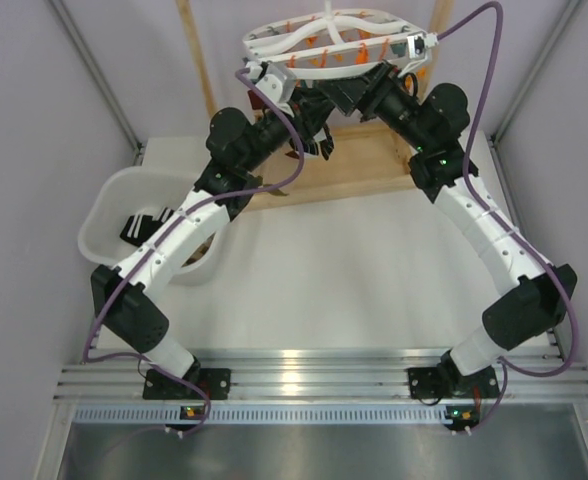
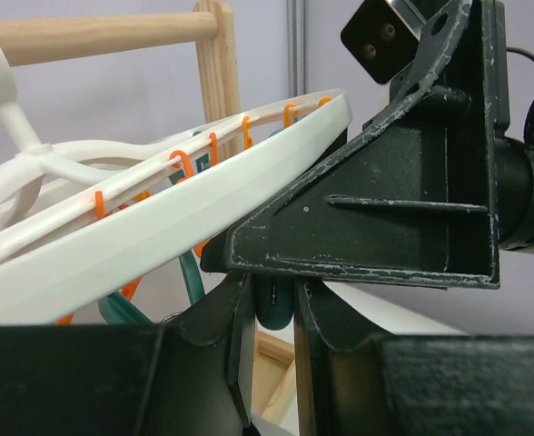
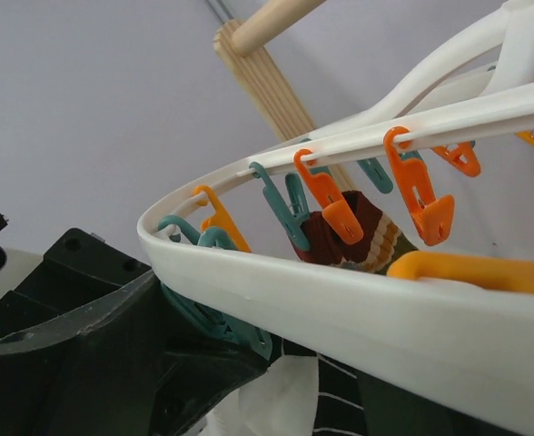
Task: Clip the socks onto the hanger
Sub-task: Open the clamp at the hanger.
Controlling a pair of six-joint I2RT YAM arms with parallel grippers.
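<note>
The white oval hanger [image 1: 324, 45] hangs at the back centre with orange and teal pegs under its rim [image 2: 158, 218]. Both arms reach up beneath it. My left gripper [image 2: 274, 313] is shut on a teal peg [image 2: 274, 304] just under the rim; in the top view it [image 1: 299, 100] is left of my right gripper [image 1: 359, 90]. My right gripper [image 3: 340, 400] is open near a black sock with thin white lines and a white patch [image 3: 367, 400] right below the rim, beside a teal peg [image 3: 240, 322]. A dark red sock with a striped cuff [image 3: 362, 227] hangs clipped further in.
A white tub [image 1: 104, 215] with dark socks [image 1: 139, 225] stands at the left. The wooden stand's base [image 1: 374, 165] lies under the hanger, its posts [image 1: 196, 60] rising behind. Grey walls close in both sides.
</note>
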